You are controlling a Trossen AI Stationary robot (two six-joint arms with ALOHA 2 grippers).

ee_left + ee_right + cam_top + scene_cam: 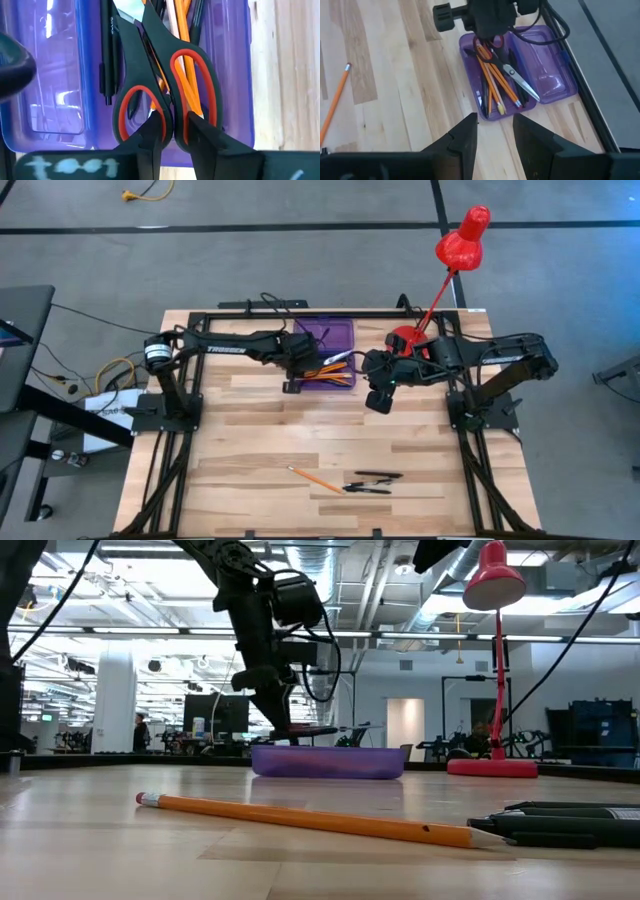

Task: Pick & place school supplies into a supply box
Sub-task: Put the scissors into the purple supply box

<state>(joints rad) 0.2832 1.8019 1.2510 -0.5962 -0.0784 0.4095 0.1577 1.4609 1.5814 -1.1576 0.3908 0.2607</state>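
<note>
Over the purple box (330, 350), the left gripper (172, 131) has its jaws pinched narrow on the scissors (165, 85), which lie inside on the pencils (182, 55). It should open fully, then rise straight. The right gripper (495, 131) waits beside the box, jaws apart.

Light falls evenly and brightly from overhead, so the table (300, 430) carries only soft, short shadows under the arms. In the low view ceiling strip lights glare white, and the nearest pencil (310, 819) is sharp at its near end. Just ahead of the left gripper (174, 131), the purple box (55, 90) shows pale reflections.
</note>
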